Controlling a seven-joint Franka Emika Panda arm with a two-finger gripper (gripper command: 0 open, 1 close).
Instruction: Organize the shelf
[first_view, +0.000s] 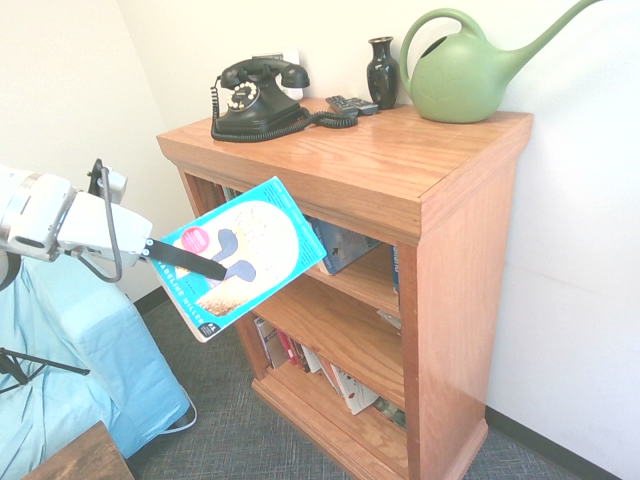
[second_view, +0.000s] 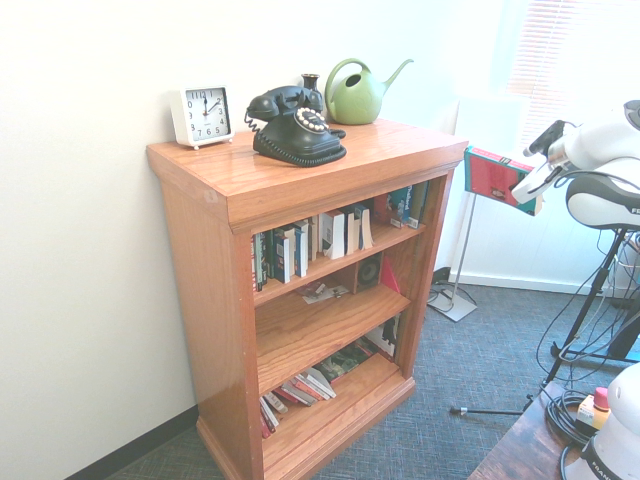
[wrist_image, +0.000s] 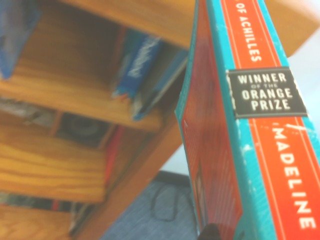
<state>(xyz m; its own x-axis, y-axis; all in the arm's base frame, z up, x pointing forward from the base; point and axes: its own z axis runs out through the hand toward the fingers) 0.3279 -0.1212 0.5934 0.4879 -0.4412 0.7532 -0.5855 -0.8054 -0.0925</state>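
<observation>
Now, with our claw (first_view: 205, 262) clamped on the teal paperback (first_view: 240, 256), the shelf (first_view: 440, 200) just ahead of it, we should level the tilted book and steer it spine-out toward the top tier's gap.

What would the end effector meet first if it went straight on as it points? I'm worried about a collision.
Probably the shelf. The end effector, shut on a teal book, points toward its open front; the book's far edge would likely reach the top board or the upper tier first. Depth is unclear.
</observation>
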